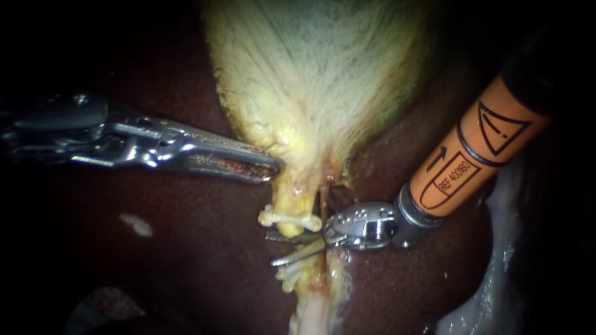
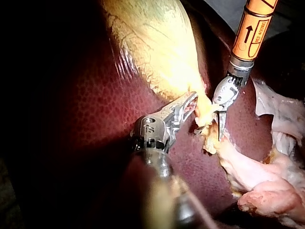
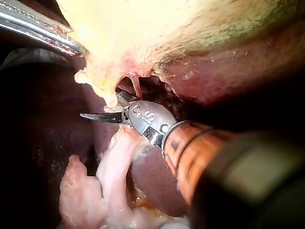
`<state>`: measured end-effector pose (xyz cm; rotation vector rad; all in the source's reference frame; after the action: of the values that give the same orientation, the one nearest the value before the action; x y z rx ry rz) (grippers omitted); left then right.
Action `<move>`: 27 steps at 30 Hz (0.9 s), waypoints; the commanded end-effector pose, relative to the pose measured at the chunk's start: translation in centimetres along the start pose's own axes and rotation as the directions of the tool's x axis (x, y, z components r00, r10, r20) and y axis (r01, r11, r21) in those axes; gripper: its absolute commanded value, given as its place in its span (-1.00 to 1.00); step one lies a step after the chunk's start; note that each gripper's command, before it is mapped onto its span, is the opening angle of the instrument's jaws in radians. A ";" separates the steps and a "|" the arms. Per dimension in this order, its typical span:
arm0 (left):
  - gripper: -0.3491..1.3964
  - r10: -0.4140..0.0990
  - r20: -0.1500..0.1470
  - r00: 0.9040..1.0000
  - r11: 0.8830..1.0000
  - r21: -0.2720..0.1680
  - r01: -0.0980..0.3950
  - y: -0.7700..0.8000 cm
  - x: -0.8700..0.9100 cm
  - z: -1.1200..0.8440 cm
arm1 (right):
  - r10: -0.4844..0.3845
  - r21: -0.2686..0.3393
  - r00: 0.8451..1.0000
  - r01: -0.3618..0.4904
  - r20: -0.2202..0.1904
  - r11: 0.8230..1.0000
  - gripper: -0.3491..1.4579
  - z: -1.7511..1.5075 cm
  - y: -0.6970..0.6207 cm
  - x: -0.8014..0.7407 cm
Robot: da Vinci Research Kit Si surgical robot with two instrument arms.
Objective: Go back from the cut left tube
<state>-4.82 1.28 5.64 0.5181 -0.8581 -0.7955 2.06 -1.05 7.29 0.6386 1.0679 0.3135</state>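
Pale yellow left tube [image 1: 289, 200] hanging below gallbladder [image 1: 316, 74] neck, crossed by white clips [image 1: 292, 218] above and below the right instrument [image 1: 297, 245]. Cut ends not clearly visible. Blades of right instrument a narrow gap apart between the clips, gripping nothing. Left instrument [image 1: 268, 164] clamped on gallbladder neck edge, just above the upper clip. Bare dark liver [image 1: 186, 248] either side; open space along the right instrument's shaft toward upper right.

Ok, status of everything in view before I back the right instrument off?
Left instrument: jaws shut on the gallbladder.
Right instrument: blades open, at the left tube.
Gallbladder: gripped at its neck.
Left tube: clipped; whether severed, unclear.
Upper clip: closed across the tube.
Lower clips: closed, beyond the blades.
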 end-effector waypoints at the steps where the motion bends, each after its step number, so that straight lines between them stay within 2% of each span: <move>1: -1.00 0.000 0.000 1.000 1.000 0.000 0.000 0.00 0.00 0.00 | -0.001 0.004 1.000 0.001 0.001 1.000 0.43 0.00 -0.04 0.01; 6: -1.00 0.000 0.000 1.000 1.000 -0.001 0.000 0.00 0.01 0.02 | -0.008 0.017 1.000 0.008 0.003 1.000 0.52 -0.04 -0.24 0.05; 11: -1.00 0.001 0.000 1.000 1.000 -0.002 -0.001 -0.01 0.02 0.02 | -0.013 0.030 1.000 0.013 0.004 0.999 0.51 -0.24 -0.33 0.01; 15: -1.00 0.001 0.000 1.000 1.000 -0.002 -0.001 -0.01 0.03 0.02 | -0.013 0.039 1.000 0.012 0.005 0.999 0.43 -0.50 -0.34 -0.04; 21: -1.00 0.001 0.000 1.000 1.000 -0.002 -0.001 -0.01 0.03 0.02 | -0.034 -0.013 0.999 0.034 -0.002 0.999 0.51 -0.98 -0.28 0.04; 27: -1.00 0.001 0.000 1.000 1.000 -0.002 -0.001 0.00 0.03 0.02 | -0.079 -0.112 0.997 0.078 -0.006 0.991 0.78 -1.46 -0.19 0.18</move>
<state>-4.83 1.25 5.66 0.5154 -0.8577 -0.7954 0.79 -0.55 6.54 0.4795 1.0767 0.2996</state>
